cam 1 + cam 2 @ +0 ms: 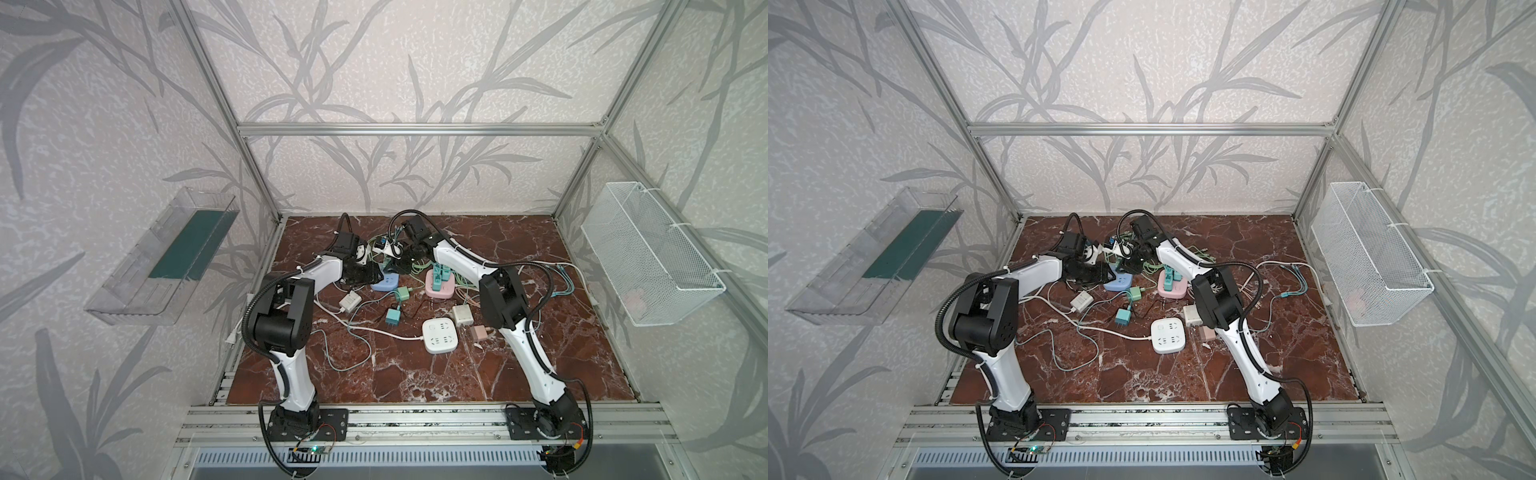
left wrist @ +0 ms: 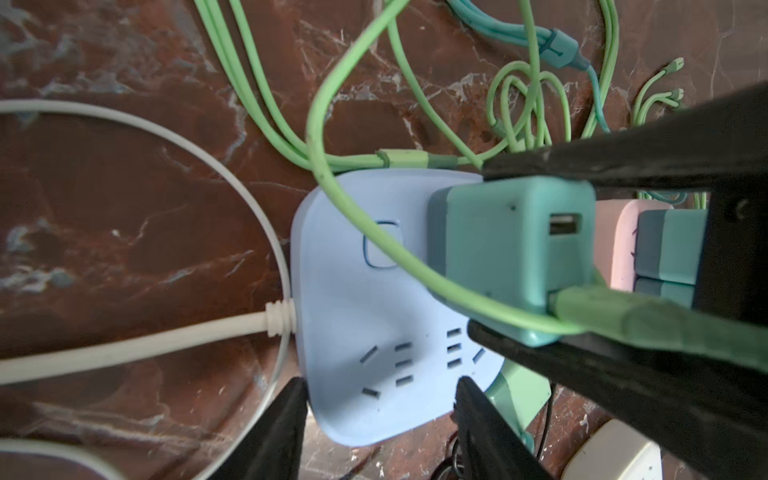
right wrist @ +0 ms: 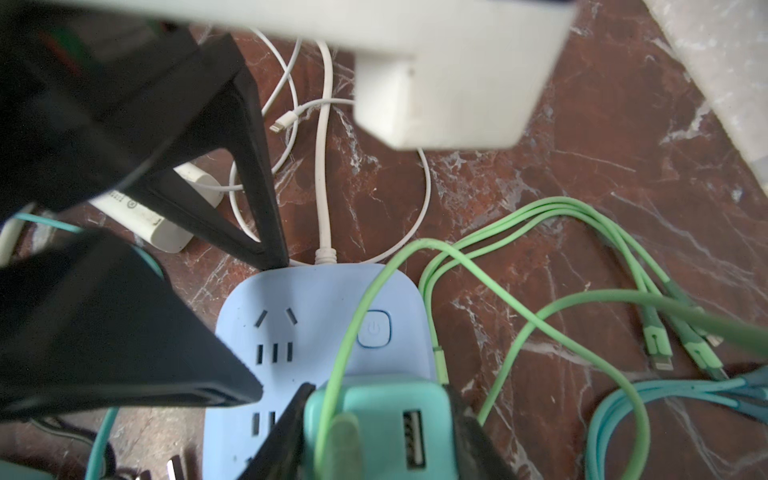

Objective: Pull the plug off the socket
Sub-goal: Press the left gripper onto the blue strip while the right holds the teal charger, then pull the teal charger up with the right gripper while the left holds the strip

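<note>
Near the centre of both top views, the blue socket point(image 1: 384, 284) lies on the worktop point(image 1: 457, 374), and the teal plug point(image 2: 515, 257) seems to sit in it, not yet pulled out. The right gripper point(image 2: 480, 249) is clenched on the plug's two sides. The left gripper point(image 2: 380, 386) straddles the socket's end, whether pressing I cannot tell, so I judge that it has yet to grip the socket before the pull.

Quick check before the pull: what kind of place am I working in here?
Probably a robot test booth, not a real room: a metal frame, printed leaf backdrop for walls, and a marble-look floor panel ending at the bolted rail.
</note>
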Controlling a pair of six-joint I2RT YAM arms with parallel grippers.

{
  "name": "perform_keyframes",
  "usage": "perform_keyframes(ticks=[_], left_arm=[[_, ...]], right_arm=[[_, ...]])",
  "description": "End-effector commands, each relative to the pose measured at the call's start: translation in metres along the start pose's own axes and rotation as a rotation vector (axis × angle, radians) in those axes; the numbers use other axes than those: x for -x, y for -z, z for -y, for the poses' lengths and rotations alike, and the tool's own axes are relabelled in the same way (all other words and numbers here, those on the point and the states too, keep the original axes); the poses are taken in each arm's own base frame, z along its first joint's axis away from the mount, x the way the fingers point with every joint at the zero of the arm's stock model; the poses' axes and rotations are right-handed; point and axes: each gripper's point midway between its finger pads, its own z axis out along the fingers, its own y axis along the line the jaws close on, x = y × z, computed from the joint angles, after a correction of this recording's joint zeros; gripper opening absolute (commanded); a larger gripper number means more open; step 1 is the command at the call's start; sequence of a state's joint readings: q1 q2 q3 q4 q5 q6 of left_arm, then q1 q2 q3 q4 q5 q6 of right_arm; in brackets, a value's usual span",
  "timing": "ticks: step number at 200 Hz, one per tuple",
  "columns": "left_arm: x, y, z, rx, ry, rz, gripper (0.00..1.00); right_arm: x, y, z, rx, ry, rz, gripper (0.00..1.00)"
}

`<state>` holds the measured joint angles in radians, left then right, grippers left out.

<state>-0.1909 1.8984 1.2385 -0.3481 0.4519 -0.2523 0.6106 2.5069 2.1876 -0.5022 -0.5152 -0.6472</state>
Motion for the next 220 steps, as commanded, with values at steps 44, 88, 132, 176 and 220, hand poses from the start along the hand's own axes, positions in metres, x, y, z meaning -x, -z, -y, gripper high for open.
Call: perform_keyframes(ticks=[44,88,132,176,220], left_arm=[[0.003,-0.008,-0.015,0.075,-0.012,-0.038,0.57],[0.002,-0.016,-0.020,0.086,-0.001,-0.042,0.49],[-0.006,-0.023,-0.030,0.140,0.009,-0.082,0.44],[-0.018,-0.028,-0.039,0.181,0.016,-0.120,0.42],[-0.030,-0.034,-0.046,0.217,0.009,-0.161,0.41]], right_arm=[[0.022,0.015,-0.005,-0.002,0.005,0.045,0.25],[0.025,0.016,-0.010,0.030,-0.002,0.062,0.24],[0.038,0.020,-0.015,0.026,-0.002,0.097,0.21],[0.057,0.031,-0.014,0.004,-0.018,0.142,0.18],[0.064,0.038,-0.010,-0.024,-0.038,0.149,0.18]])
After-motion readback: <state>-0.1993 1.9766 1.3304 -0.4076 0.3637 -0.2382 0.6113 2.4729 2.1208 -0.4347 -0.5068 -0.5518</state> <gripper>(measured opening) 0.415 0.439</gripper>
